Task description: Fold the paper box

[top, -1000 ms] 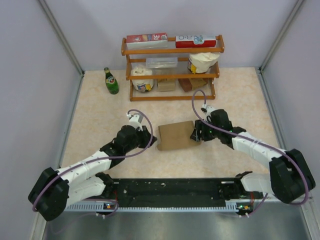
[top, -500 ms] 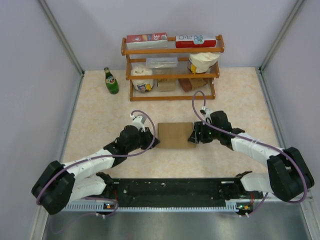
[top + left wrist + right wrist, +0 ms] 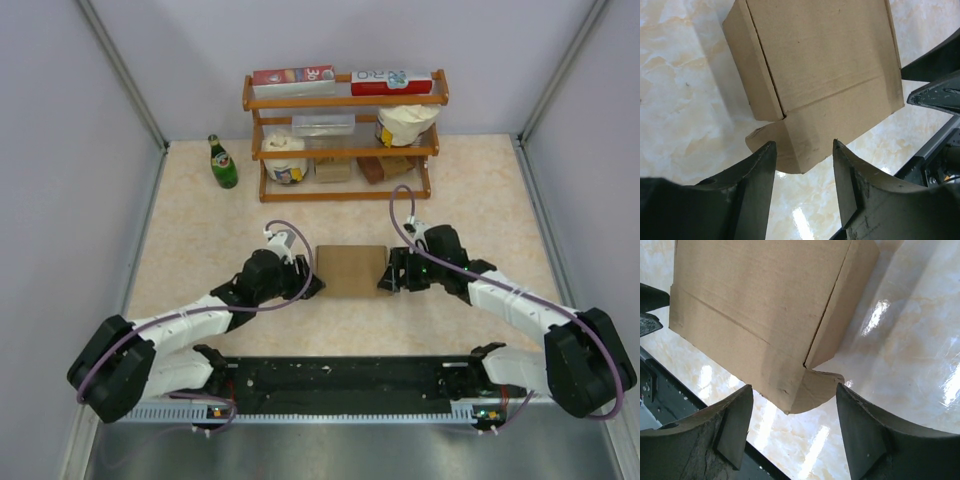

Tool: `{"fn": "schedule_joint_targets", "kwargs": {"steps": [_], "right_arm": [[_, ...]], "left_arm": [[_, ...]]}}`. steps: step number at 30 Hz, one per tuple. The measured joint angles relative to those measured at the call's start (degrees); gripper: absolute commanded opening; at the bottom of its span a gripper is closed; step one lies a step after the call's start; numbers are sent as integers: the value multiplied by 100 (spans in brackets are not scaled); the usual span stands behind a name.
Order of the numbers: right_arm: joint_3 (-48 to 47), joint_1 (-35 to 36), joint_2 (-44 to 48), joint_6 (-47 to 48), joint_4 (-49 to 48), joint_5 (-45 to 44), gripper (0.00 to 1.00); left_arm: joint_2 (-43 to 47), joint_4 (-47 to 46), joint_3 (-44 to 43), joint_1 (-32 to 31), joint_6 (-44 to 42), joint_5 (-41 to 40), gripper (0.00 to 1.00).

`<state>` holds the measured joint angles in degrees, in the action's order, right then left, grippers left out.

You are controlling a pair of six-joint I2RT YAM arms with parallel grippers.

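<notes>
Paper box (image 3: 351, 270) lies centre of surface (image 3: 200, 230), btwn left gripper (image 3: 314, 286) and right gripper (image 3: 387, 278), both parted, gripping nothing. Looks light, thin card, dents easily; grab loose end flaps at near corners.

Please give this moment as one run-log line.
paper box: lid down, front flap untucked, flat on table | left fingers: open, at left end | right fingers: open, at right end
</notes>
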<state>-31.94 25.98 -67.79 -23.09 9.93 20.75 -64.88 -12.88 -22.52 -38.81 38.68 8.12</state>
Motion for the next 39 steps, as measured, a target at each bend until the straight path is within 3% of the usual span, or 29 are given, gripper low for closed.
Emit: {"fn": "schedule_joint_targets", "kwargs": {"steps": [9,14,23,31,39], "right_arm": [[44,2,0,-7,83,192,71],[44,4,-59,-35,79,282,59],[44,15,-140,-118,76,400,51],[44,15,-195,-203,0,459,48],[44,15,-214,-223,-13,455,48]], "left_arm": [[-369,129,-260,-9,-162,-66,56],[-476,118,-341,-24,-190,-44,54],[-518,87,-341,-192,-129,-20,50],[-518,76,-326,-223,-103,-22,38],[-538,87,-326,-223,-111,-39,37]]}}
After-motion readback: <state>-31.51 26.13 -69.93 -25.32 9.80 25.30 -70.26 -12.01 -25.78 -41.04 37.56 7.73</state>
